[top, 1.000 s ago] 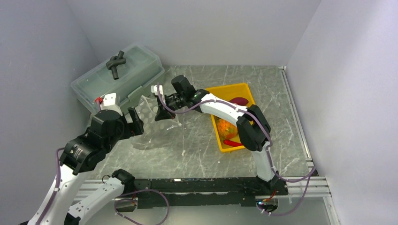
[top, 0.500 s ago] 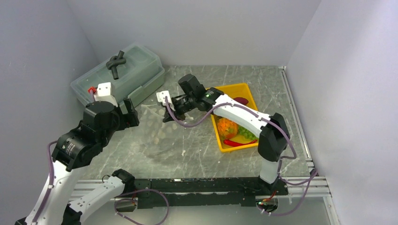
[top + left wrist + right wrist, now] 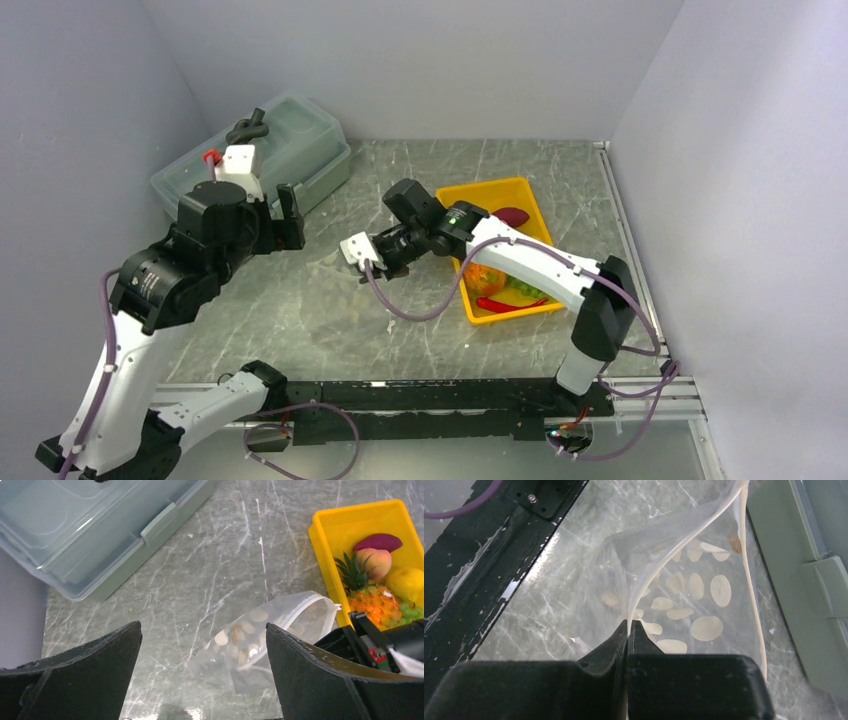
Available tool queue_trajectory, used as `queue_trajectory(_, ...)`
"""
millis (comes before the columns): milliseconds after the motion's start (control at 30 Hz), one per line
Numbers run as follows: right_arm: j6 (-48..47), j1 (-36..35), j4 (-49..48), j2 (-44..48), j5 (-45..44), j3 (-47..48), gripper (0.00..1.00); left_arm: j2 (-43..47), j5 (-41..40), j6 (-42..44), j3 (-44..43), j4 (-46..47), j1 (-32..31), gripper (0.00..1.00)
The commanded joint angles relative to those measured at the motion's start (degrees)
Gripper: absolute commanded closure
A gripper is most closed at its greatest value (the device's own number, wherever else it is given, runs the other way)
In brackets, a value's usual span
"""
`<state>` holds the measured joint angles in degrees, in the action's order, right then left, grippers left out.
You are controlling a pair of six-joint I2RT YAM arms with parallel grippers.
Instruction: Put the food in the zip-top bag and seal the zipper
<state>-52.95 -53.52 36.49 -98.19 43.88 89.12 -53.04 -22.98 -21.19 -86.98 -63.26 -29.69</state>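
Left claw (image 3: 288, 215) has let go, gaping, drawn back toward the surface's far-left corner; right claw (image 3: 629, 630), clenched on the zipper (image 3: 684, 545), has dragged the zip-top bag (image 3: 260, 635) mid-surface beside the yellow tray (image 3: 322, 565); the food (image 3: 380, 595) waits there, so loading probably follows.

In the right wrist view, the zip-top bag (image 3: 689, 590) ran off the top edge. In the left wrist view, the lidded box (image 3: 100, 530) was cut off at upper left, the yellow tray (image 3: 350, 530) at right.
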Motion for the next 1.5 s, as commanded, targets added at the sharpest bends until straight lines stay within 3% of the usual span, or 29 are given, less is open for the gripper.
queue_trajectory(0,-6.1,-1.9,0.5,5.3,-1.8,-2.7,1.00,-3.0,7.4,3.0,-4.4,-1.2,0.1,0.00)
queue_trajectory(200,-9.5,-4.1,2.5,7.4,-4.1,-3.5,1.00,-7.3,16.6,5.6,-6.9,-3.5,0.1,0.00)
queue_trajectory(667,-10.5,-8.7,5.9,8.0,-9.8,0.0,1.00,-10.3,39.4,10.3,-2.4,-2.3,-0.2,0.00)
queue_trajectory(867,-11.0,-9.1,7.1,8.0,-10.4,1.7,1.00,-9.9,40.3,11.0,-0.6,-2.7,-2.5,0.00)
queue_trajectory(1167,-10.8,-10.6,8.0,8.6,-11.7,2.2,1.00,-11.8,33.0,10.9,1.5,-3.4,-5.7,0.07)
queue_trajectory(1467,-9.7,-11.3,7.0,10.1,-13.0,0.8,1.00,-15.5,30.9,10.6,1.3,-4.0,-7.1,0.26)
